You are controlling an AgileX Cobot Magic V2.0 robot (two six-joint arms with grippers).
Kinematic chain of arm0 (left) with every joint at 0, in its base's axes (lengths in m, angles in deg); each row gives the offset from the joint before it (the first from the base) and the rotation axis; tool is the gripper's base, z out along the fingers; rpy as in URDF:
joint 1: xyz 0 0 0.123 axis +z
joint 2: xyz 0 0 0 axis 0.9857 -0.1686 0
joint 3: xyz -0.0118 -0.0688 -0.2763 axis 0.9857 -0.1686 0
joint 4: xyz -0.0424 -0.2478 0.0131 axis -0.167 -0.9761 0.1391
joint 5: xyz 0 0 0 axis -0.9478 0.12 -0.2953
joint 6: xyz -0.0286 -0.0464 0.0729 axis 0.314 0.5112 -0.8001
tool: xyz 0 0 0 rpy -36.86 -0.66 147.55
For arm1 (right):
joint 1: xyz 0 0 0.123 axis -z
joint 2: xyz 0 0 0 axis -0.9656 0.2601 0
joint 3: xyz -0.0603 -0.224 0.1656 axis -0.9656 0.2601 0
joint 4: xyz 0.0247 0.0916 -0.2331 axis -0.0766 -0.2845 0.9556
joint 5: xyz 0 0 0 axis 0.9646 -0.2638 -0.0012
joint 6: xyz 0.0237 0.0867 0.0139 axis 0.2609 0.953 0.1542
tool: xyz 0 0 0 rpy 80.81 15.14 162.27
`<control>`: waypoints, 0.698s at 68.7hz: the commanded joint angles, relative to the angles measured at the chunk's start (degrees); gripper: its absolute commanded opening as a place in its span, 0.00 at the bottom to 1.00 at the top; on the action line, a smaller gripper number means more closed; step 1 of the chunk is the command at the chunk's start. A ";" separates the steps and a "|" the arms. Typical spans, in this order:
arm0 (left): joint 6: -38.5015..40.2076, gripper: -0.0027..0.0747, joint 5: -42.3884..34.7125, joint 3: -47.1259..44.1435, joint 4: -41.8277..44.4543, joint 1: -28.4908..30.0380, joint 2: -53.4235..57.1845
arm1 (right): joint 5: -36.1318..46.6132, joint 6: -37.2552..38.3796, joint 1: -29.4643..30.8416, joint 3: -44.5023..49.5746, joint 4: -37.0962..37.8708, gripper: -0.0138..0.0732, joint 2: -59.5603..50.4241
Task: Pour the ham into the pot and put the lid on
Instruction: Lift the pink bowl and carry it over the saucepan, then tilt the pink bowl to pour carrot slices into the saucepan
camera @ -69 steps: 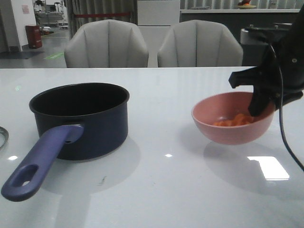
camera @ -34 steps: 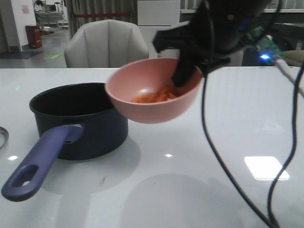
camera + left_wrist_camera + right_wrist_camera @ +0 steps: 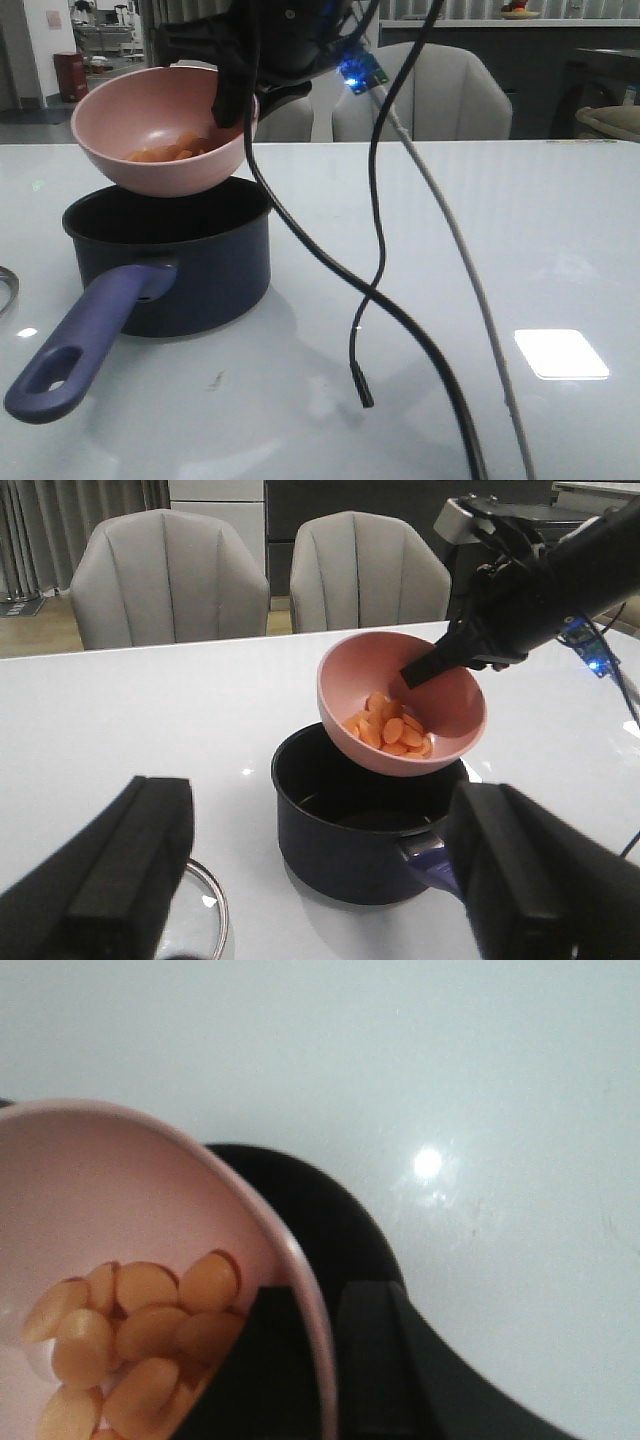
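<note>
The left pincer (image 3: 310, 900) is hanging wide open and empty beside the pot (image 3: 170, 255), the glass lid (image 3: 205, 920) lying on the desk (image 3: 450, 250) just below it. The right pincer (image 3: 238, 100) is clamping the pink bowl (image 3: 160, 130) by its rim, having carried it from the desk's right side to directly above the pot. The ham (image 3: 170, 152) is sitting inside the bowl, just left of that pincer, so tipping seems next.
</note>
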 commanded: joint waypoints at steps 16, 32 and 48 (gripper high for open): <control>0.21 0.75 -4.80 1.47 -0.67 -0.36 -0.53 | 35.07 -2.48 -0.11 4.63 6.77 0.32 -3.37; 0.21 0.75 -4.80 1.47 -0.67 -0.36 -0.53 | 48.40 -16.05 -0.11 8.22 7.92 0.32 -1.89; 0.21 0.75 -4.80 1.47 -0.67 -0.36 -0.53 | 58.73 -30.01 -0.24 12.40 7.80 0.32 -1.77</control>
